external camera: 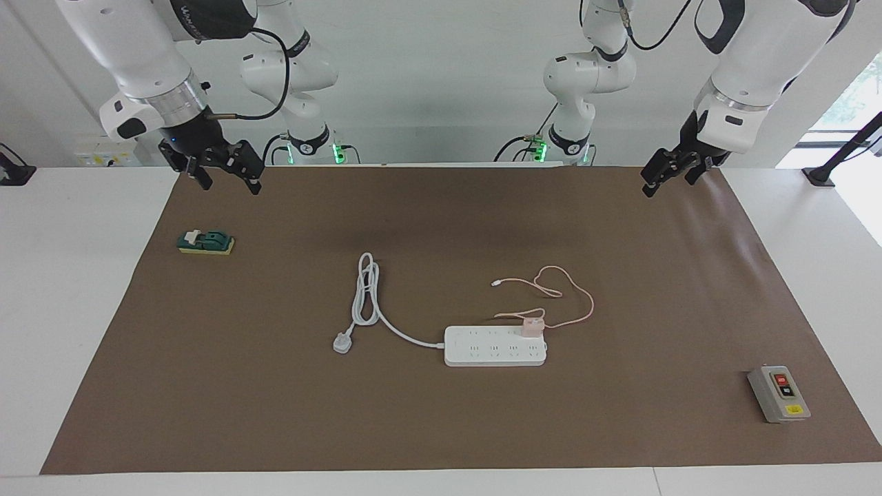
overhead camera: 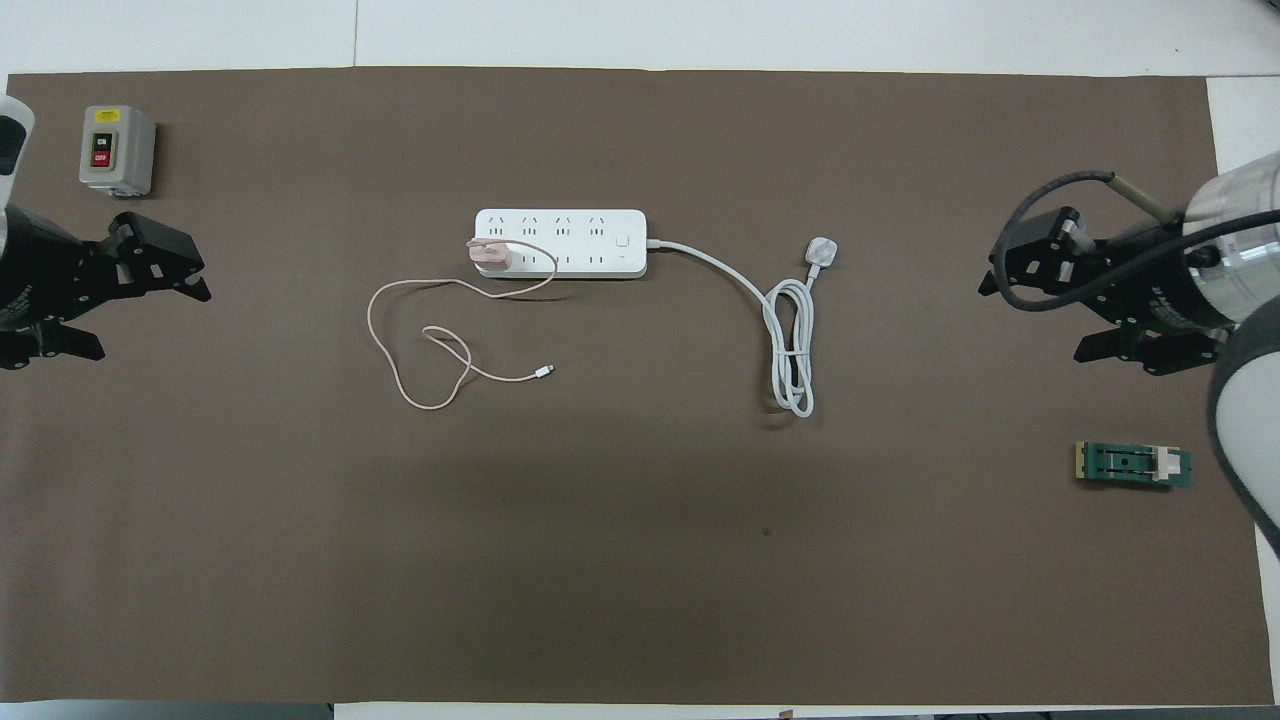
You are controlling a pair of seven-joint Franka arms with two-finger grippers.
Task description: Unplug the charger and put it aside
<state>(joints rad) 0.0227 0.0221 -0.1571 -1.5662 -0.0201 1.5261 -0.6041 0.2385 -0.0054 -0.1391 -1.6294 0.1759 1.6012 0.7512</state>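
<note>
Starting at the upper left of the facing view, the right gripper (external camera: 224,178) hangs over the brown mat's corner, jaws spread wide and holding nothing. Just below it, at mid-left, a small green switch block (external camera: 205,242) sits on the mat, well apart from the action. Moving to the centre, the white cord (external camera: 365,296) lies looped, its plug (external camera: 342,342) loose on the worktop (external camera: 69,310), so nothing is powered. The cord runs into the power strip (external camera: 495,346) at lower centre. And here is our target: the charger (external camera: 532,328) stands plugged into the strip at the end toward the left arm, its thin pink cable (external camera: 565,296) curling away toward the robots. In the overhead view the charger (overhead camera: 490,256) sits on the strip's near row. At the upper right, the left gripper (external camera: 672,172) is over the mat's edge, jaws wide and empty too. At lower right, a grey button box (external camera: 778,394) waits unused.

Nothing is grasped yet; I'd say the approach comes next. The risks? The strip is light and unanchored, so pulling the charger with one arm could lift the whole strip instead of freeing the plug. A slanted pull could jam the pins. The small cube could also slip from the jaws, and the trailing cable might snag on the strip.
</note>
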